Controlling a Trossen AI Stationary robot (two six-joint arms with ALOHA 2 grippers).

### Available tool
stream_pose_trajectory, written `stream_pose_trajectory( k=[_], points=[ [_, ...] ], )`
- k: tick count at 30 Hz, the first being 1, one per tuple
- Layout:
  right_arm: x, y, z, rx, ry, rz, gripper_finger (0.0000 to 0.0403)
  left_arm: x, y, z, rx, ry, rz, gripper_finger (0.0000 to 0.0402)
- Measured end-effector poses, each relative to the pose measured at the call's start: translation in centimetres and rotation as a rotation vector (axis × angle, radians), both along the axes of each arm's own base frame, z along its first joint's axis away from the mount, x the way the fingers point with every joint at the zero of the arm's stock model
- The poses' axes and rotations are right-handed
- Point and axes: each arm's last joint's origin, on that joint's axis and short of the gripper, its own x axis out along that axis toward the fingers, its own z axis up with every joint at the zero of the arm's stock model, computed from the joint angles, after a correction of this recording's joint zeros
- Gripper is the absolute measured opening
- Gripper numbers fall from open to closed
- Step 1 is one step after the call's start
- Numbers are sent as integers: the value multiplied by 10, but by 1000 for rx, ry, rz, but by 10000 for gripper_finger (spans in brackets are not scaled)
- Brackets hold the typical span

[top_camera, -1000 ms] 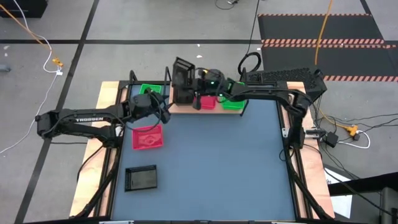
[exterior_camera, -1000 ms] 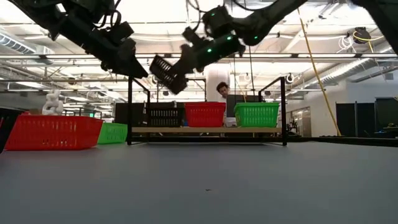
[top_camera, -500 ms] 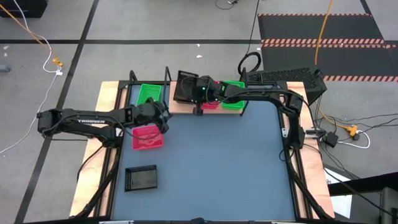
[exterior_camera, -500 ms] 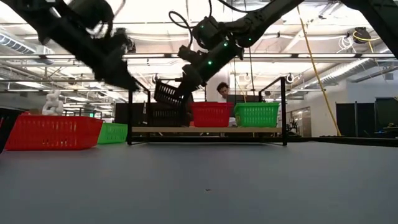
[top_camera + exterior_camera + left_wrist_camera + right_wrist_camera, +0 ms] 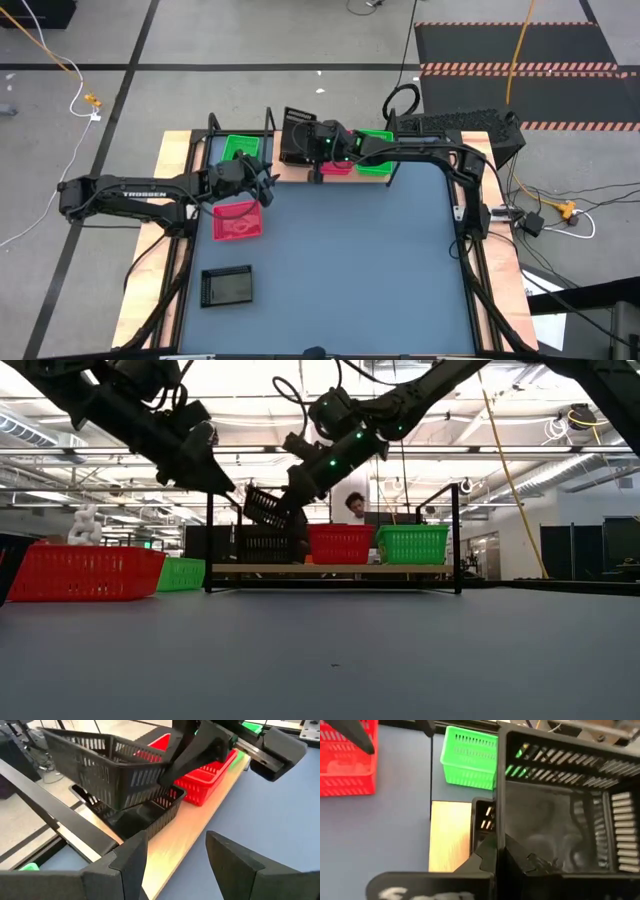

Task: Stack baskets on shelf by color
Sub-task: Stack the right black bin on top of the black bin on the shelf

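Note:
My right gripper (image 5: 313, 143) is shut on a black basket (image 5: 266, 508) and holds it tilted just above a second black basket (image 5: 150, 817) on the left end of the shelf (image 5: 330, 569). A pink-red basket (image 5: 331, 544) and a green basket (image 5: 412, 544) stand on the shelf to its right. My left gripper (image 5: 260, 180) is open and hangs above the table, over the far edge of a pink-red basket (image 5: 238, 221) that rests flat on its base. A green basket (image 5: 240, 148) and a black basket (image 5: 227, 287) also sit on the table. My right gripper holds the black basket by the upper edge of the side wall (image 5: 500, 800) that faces the table's right. One finger is inside the basket and one outside. The fingers reach in from the right, slanting down. The basket is lifted and tilted over the shelf's black basket.
The shelf's black frame posts (image 5: 209, 540) rise at its ends. The green basket on the table sits left of the shelf near the far-left corner. The blue-grey tabletop (image 5: 360, 270) lies bare across the middle and right. A person shows behind the shelf in the low view.
My right gripper has come down and a little toward the table's left, bringing the tilted black basket from well above the shelf to just over the black basket there. My left gripper has shifted a little toward the table's right and near edge, staying open.

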Motion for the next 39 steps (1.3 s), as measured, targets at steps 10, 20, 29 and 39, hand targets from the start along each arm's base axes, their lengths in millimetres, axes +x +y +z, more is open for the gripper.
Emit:
stream_pose_trajectory(
  k=[10, 20, 29, 39],
  points=[
    [5, 4, -10, 6, 15, -85, 6, 0, 5, 4, 81, 6, -10, 202],
    [8, 14, -11, 41, 14, -71, 50, 1, 12, 13, 222, 1, -11, 202],
    [9, 14, -9, 43, -6, -71, 132, 0, 18, 17, 277, -9, -8, 202],
    [10, 16, -9, 60, -10, -20, 167, 0, 20, 17, 272, -16, 5, 202]
  ],
)
